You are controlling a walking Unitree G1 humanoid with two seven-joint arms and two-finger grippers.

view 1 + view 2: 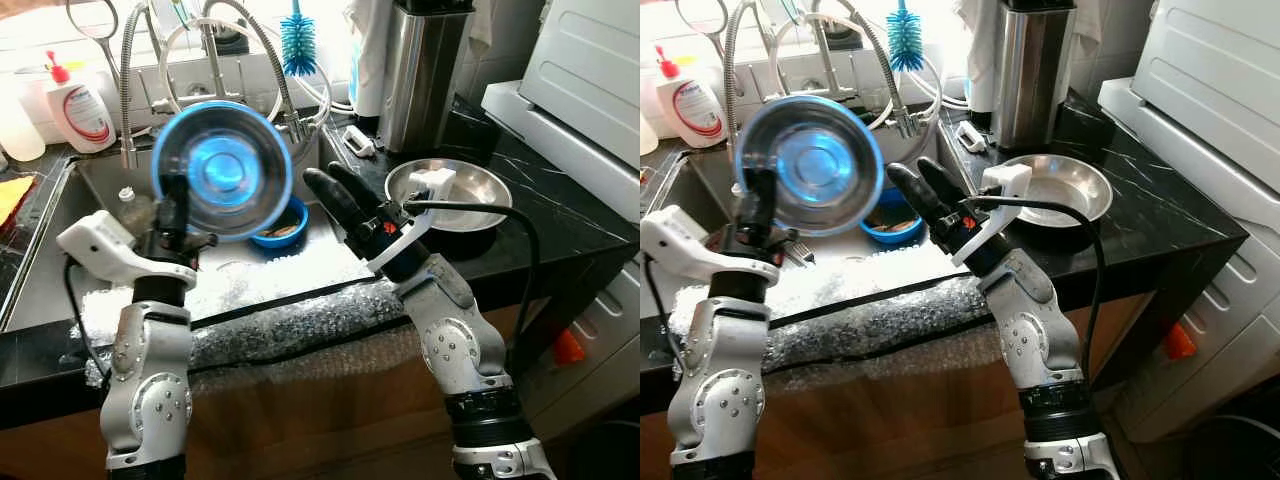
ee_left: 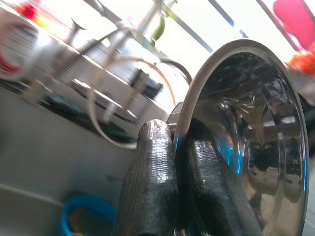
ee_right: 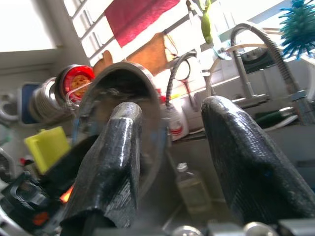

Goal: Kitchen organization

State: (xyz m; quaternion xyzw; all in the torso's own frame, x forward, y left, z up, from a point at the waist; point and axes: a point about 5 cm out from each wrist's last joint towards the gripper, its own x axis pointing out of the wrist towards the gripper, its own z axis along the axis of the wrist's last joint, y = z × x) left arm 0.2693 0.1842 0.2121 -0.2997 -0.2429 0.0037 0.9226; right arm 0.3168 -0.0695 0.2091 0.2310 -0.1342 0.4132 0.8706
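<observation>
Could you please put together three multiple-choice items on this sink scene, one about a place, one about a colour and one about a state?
1. Where does the flat steel pan sit?
A. in the sink
B. on the black counter right of the sink
C. on the white appliance

2. What colour is the bottle brush behind the tap?
A. red
B. yellow
C. blue

3. What is the left claw doing?
A. pinching the rim of the steel bowl, held up on edge over the sink
B. hanging open below the counter
C. holding the soap bottle

Answers:
1 B: the pan rests on the dark marbled counter.
2 C: its bristles are bright blue.
3 A: the left wrist view shows one finger on each side of the bowl's rim, while the right claw stands open beside it.
</observation>
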